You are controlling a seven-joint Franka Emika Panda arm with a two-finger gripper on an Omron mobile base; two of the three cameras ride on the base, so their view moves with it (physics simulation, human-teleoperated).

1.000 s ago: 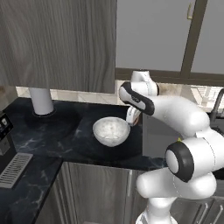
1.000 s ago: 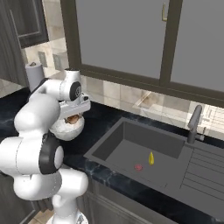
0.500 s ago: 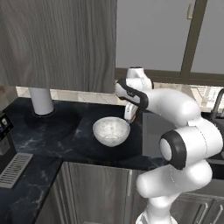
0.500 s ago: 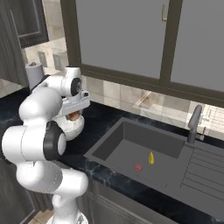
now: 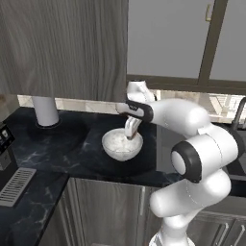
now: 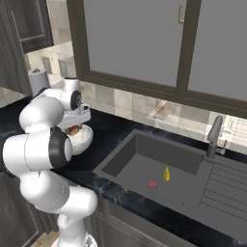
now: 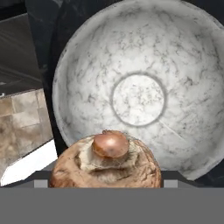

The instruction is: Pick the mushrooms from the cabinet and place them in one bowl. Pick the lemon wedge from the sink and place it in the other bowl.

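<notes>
You have the dark marbled stone counter running from the near left to the dark grey matte rectangular sink on the right, with the grey wood-grain wall cabinet hanging over the counter's left half. That layout explains the reach: the white arm bends leftward from the base so the hand sits under the cabinet's lower edge and above the counter.

Below the hand stands the round white bowl with faint grey marbling inside, upright on the counter, its inside bare in the hand view. The 2nd bowl of the task I can't pick out from here.

The two-finger gripper points down over the bowl's right side, just above the rim. Its jaws stand wide, and between them sits 1 rounded brown-and-tan mushroom with a pale stem; it also shows as a brown lump under the hand in the right base view. The wide stance looks like a grip across the cap's full breadth, not an empty hand. In the hand view the mushroom hangs at the bowl's near rim, so I judge a release now would land close to the edge; you would want the hand nearer the bowl's centre first.

The tiny bright yellow lemon wedge lies on the sink floor, just beside a small red piece, untouched.
</notes>
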